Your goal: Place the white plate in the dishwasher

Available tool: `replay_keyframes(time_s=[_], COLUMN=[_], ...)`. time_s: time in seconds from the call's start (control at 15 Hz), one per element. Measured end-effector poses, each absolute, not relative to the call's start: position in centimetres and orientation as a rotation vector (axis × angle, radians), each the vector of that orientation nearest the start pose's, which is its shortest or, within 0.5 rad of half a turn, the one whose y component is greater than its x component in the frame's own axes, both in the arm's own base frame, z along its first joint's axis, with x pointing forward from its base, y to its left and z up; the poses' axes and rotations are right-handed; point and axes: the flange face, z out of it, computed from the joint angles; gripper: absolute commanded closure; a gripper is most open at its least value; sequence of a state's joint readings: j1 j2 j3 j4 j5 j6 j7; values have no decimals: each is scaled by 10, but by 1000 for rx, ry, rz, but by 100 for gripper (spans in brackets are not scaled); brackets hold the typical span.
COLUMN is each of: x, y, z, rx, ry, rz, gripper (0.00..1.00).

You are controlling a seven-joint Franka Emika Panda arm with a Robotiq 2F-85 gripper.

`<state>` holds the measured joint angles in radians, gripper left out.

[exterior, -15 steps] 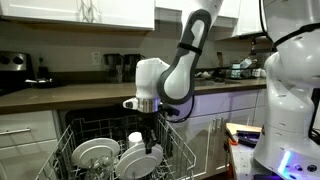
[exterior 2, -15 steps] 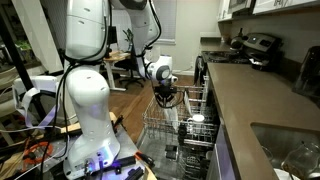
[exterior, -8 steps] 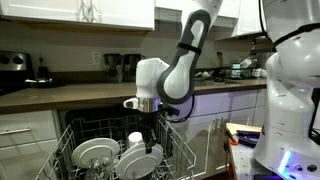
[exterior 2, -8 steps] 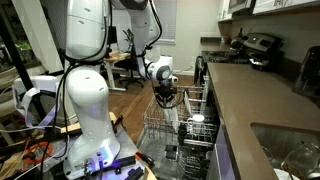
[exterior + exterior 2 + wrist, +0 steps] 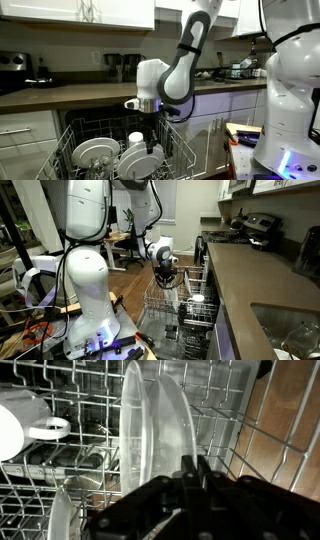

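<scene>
White plate [image 5: 168, 430] stands upright between the tines of the rack [image 5: 186, 150] of the dishwasher [image 5: 152, 308], about in the middle of the rack. The jaws come down from above and are clenched; in the wrist view they seem to pinch the top rim of the white plate, though the dark picture makes this unsure. Another plate [image 5: 95, 153] lies nearer one side edge of the rack, and a small white cup [image 5: 20, 425] sits behind.
</scene>
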<state>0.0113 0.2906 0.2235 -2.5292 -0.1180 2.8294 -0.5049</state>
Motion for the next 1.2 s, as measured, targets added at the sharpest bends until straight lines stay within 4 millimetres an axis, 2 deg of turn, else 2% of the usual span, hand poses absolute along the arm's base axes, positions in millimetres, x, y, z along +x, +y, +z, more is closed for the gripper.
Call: replay_keyframes(time_s=[0.13, 0.2, 0.27, 0.4, 0.6, 0.67, 0.8, 0.87, 0.93, 1.07, 1.2], x=[443, 444, 444, 444, 444, 444, 445, 444, 444, 443, 439], y=[116, 115, 114, 113, 112, 112, 112, 112, 112, 112, 111], z=[169, 168, 168, 168, 168, 168, 169, 170, 171, 175, 180], rx=[-2847, -2849, -2850, -2851, -2852, -2853, -2854, -2854, -2855, -2859, -2863], ry=[-1266, -1261, -1258, -1255, -1253, -1253, -1254, -1254, -1254, -1256, -1259], rz=[-28, -26, -26, -26, -26, -26, -30, -32, -34, -38, -42], gripper=[88, 79, 78, 67, 58, 50, 49, 45, 35, 23, 17])
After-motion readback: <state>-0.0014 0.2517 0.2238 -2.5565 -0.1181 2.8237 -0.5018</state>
